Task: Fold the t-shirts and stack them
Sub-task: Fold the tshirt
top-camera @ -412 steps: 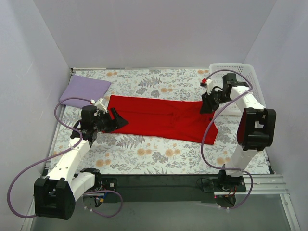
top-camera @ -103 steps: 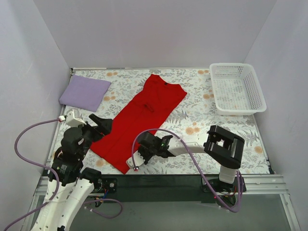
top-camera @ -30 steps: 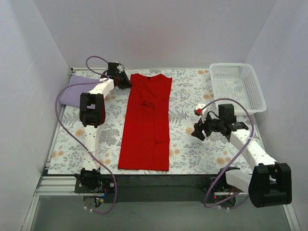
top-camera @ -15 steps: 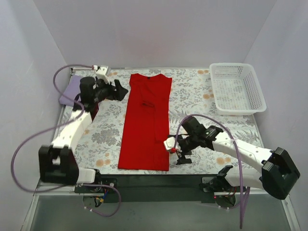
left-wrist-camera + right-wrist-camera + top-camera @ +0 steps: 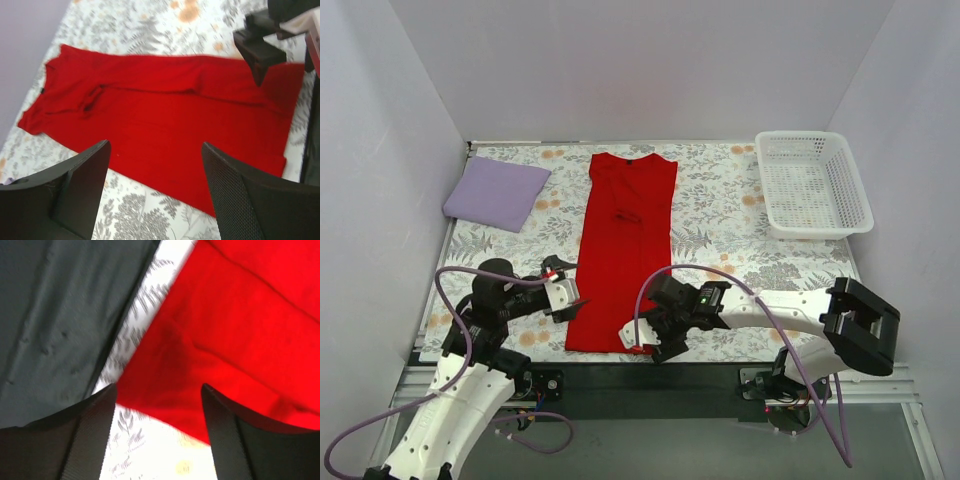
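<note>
While the red t-shirt (image 5: 625, 250) lies mid-frame as a long sleeves-in strip and the lavender t-shirt (image 5: 497, 193) sits folded at upper left, left gripper (image 5: 563, 296) hovers wide open and empty near the strip's bottom-left hem corner and right gripper is down closing at the bottom-right one, so crosswise folds and stacking look outstanding.

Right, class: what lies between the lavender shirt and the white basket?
The red t-shirt, folded into a long strip on the floral cloth; the top external view shows it.
</note>
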